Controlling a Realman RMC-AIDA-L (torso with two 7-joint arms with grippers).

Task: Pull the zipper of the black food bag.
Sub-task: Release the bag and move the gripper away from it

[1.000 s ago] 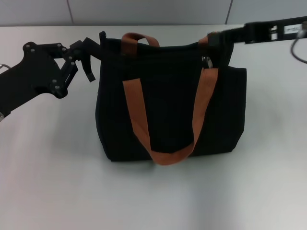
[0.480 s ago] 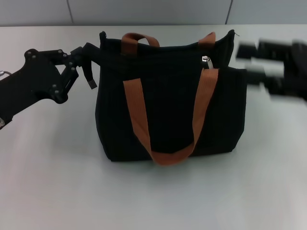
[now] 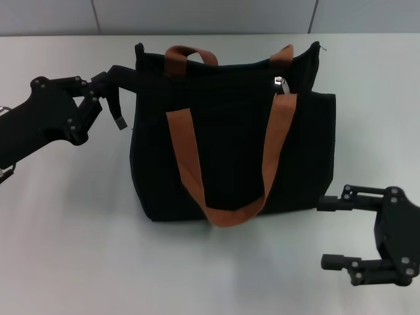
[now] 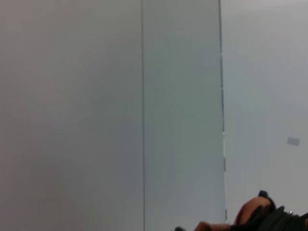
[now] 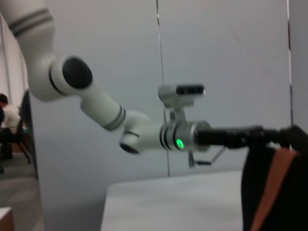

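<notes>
The black food bag (image 3: 230, 144) stands upright mid-table with two rust-brown strap handles (image 3: 186, 157). The silver zipper slider (image 3: 282, 83) sits near the right end of the top track. My left gripper (image 3: 126, 97) is at the bag's upper left corner, fingers nearly shut, closed on the black zipper-end tab. My right gripper (image 3: 328, 233) is open and empty, low at the front right, apart from the bag. The right wrist view shows the left arm (image 5: 144, 132) reaching to the bag (image 5: 257, 192).
The white table (image 3: 79, 236) spreads around the bag. A grey panelled wall (image 3: 197, 16) runs behind it. The left wrist view shows mostly wall (image 4: 96, 115), with a bit of brown handle (image 4: 250, 214) at the edge.
My right arm has left the bag's top right corner and swung down to the front right, open. My left gripper has shifted slightly left. The bag and slider have not moved.
</notes>
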